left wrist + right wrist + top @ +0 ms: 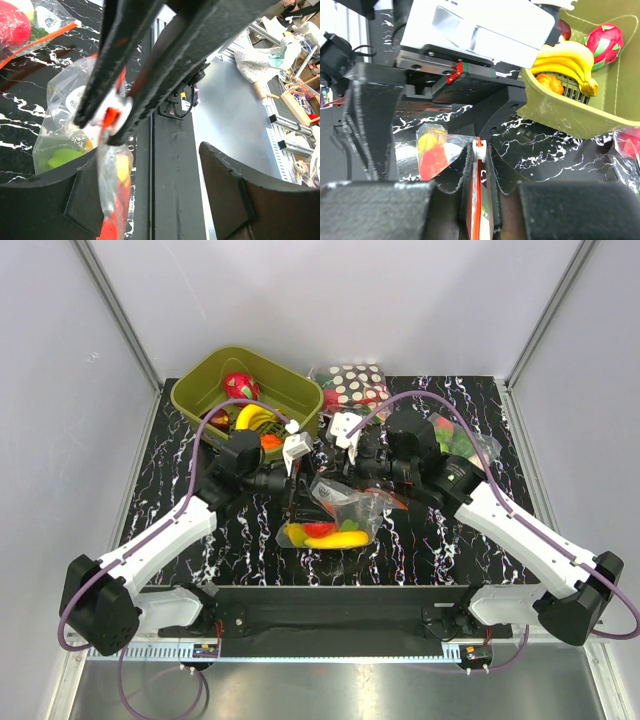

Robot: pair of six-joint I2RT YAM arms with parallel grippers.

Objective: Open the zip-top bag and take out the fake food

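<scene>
Two claws meet over the middle of the counter. The right claw (pixel 479 160) is pinched tight on the orange-red zip strip (pixel 476 200) of the zip-top bag (pixel 345 508), right under its white slider (pixel 479 146). The left claw (pixel 150 165) stands with its jaws wide apart and holds nothing; the bag's edge hangs just beside one finger. The bag droops from the pinch toward 6 o'clock. Its lower end hangs above the counter with the fake food (pixel 328 535) inside: a yellow banana, a red piece and a green one.

The counter (pixel 450 540) is black with white marble veins. At 11 o'clock sits an olive bin (pixel 195 390) with a banana bunch (pixel 255 417) and a dragon fruit (pixel 240 385). At 12 o'clock lies a polka-dot bag (pixel 355 383), and at 2 o'clock a bag of green and red vegetables (pixel 462 440). Plain white walls (pixel 350 300) close three sides, with aluminium posts (pixel 120 310) at the far corners.
</scene>
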